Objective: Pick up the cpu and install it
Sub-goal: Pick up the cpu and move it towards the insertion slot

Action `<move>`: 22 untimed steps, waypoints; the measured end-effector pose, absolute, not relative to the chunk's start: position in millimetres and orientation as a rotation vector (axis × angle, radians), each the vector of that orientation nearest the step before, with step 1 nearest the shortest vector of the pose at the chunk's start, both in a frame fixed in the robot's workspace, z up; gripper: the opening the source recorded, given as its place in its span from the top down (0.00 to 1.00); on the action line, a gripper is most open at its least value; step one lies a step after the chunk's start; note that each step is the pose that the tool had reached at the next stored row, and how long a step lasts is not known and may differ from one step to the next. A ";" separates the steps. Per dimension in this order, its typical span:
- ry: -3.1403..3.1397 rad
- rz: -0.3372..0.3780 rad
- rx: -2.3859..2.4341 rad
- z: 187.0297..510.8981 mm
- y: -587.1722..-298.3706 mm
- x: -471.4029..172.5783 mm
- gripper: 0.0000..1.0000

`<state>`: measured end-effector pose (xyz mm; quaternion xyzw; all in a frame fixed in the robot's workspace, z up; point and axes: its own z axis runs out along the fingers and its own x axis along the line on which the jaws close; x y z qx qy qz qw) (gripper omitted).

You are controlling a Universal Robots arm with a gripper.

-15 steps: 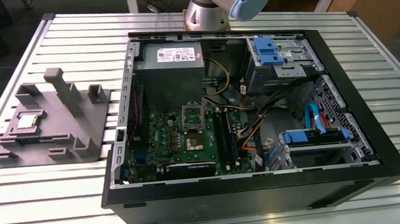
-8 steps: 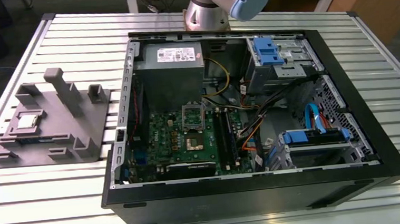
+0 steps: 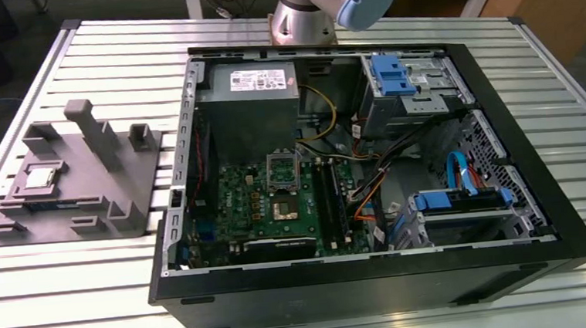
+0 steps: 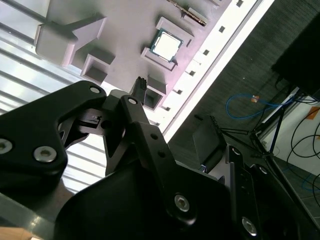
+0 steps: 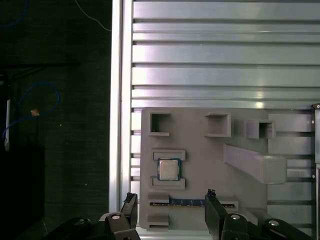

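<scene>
Item: cpu (image 5: 169, 169). Loc: lies flat in a recess of the grey holder tray (image 5: 200, 150). Prob. light, stiff, thin; underside likely fragile, so grip opposite edges. Gripper (image 5: 170, 202): fingers wide apart, empty, near tray.

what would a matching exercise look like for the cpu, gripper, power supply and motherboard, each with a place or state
Things:
1. cpu
2. gripper
3. power supply box
4. motherboard

Places or states:
A. open, holding nothing
B. green, lying flat inside the open computer case
C. seated in the grey fixture, outside the case
D. grey, in the case corner nearest the arm's base

Pairs: 1-C, 2-A, 3-D, 4-B
</scene>
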<state>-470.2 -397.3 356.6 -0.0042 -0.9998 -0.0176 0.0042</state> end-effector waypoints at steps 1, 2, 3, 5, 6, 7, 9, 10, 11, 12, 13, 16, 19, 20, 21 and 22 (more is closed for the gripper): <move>-3.133 -0.055 -0.013 356.4 -397.3 -470.2 0.36; -3.133 -0.055 -0.013 356.2 -397.3 -470.2 0.36; -3.133 -0.055 -0.013 356.0 -397.3 -470.2 0.36; -3.133 -0.055 -0.013 355.7 -397.3 -470.2 0.36; -3.133 -0.055 -0.013 355.5 -397.3 -470.2 0.36; -3.133 -0.055 -0.013 355.1 -397.3 -470.2 0.36; -3.133 -0.055 -0.013 353.9 -397.3 -470.2 0.36; -3.132 -0.055 -0.013 352.9 -397.3 -470.2 0.36; -3.132 -0.055 -0.013 351.5 -397.3 -470.2 0.36; -3.132 -0.055 -0.013 349.9 -397.3 -470.2 0.36; -3.132 -0.055 -0.013 348.0 -397.3 -470.2 0.36; -3.130 -0.055 -0.013 342.6 -397.3 -470.2 0.36; -3.129 -0.055 -0.013 337.2 -397.3 -470.2 0.36; -3.129 -0.055 -0.013 335.3 -397.3 -470.2 0.36; -3.128 -0.054 -0.013 333.5 -397.3 -470.2 0.36; -3.128 -0.052 -0.013 331.8 -397.4 -470.1 0.36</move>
